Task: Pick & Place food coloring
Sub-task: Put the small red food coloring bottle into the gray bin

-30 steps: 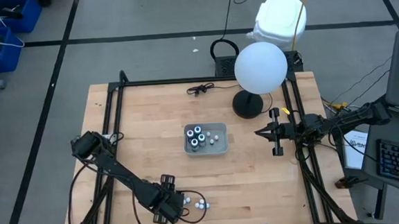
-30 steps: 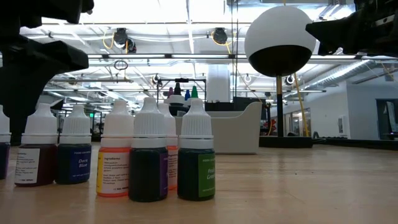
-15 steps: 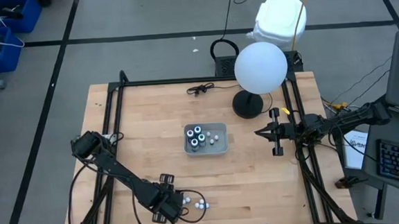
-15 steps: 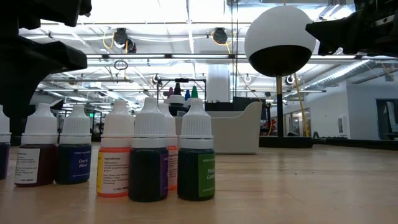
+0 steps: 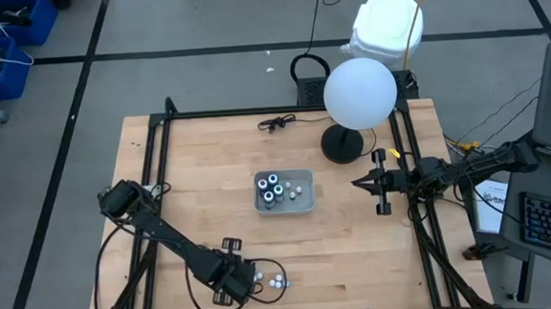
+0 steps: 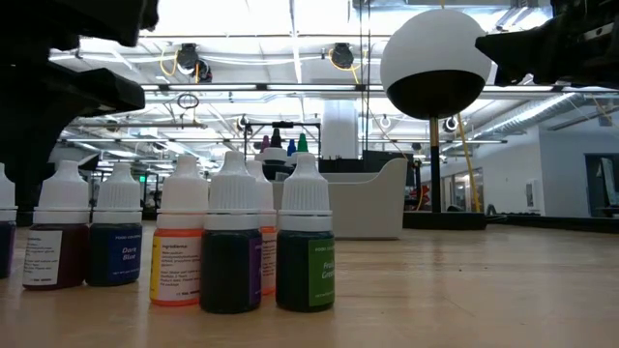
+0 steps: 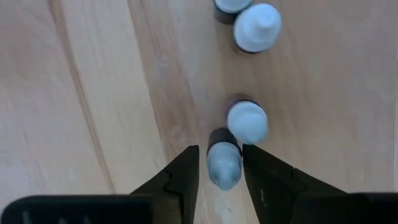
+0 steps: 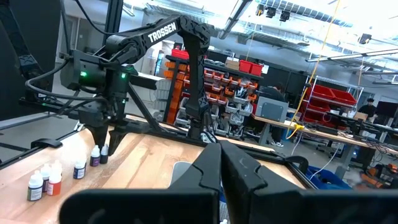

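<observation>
Food coloring bottles (image 5: 276, 283) are seen at the high view's lower centre on the tabletop (image 5: 358, 245), others in a grey tray (image 5: 285, 204) mid-frame. Both wrist views show one bottle (image 7: 224, 166) bracketed by the part-open left gripper (image 7: 221, 171), contact unclear. The right gripper (image 5: 379, 194), closed and empty, is parked at the right edge.

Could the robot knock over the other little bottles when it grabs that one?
It might. The left gripper has its fingers on either side of one white-capped bottle, and a second bottle stands right against it, so a finger could bump that one and tip it. The fingers also seem to sit near the rounded cap, so the bottle might slip or tilt when lifted. The right gripper waits shut at the table's right edge, too far off to help.
</observation>
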Controlling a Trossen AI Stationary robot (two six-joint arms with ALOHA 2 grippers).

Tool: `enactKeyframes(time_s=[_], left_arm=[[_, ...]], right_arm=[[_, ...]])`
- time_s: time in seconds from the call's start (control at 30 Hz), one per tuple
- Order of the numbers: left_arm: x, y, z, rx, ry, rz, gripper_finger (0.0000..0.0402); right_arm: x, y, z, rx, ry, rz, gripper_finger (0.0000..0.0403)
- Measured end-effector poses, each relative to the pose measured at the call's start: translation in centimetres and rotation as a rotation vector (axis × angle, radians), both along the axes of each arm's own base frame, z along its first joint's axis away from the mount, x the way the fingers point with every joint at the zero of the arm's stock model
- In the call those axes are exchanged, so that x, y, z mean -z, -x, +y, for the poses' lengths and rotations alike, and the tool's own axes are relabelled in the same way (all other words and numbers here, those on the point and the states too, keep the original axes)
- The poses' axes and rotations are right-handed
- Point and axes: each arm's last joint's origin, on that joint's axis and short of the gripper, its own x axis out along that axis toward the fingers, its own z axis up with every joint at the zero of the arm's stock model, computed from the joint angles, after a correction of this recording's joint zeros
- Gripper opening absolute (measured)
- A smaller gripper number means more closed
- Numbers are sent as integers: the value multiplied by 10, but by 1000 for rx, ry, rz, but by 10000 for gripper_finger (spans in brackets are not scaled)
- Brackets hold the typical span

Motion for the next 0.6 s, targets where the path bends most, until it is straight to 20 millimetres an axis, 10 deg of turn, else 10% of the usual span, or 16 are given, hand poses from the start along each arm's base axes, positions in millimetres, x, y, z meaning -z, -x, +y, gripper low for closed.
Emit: enactKeyframes(time_s=[0.6], left_arm=[[0, -3, 4, -16, 26, 17, 115]], right_arm=[[0, 0, 0, 0, 0, 0, 0]])
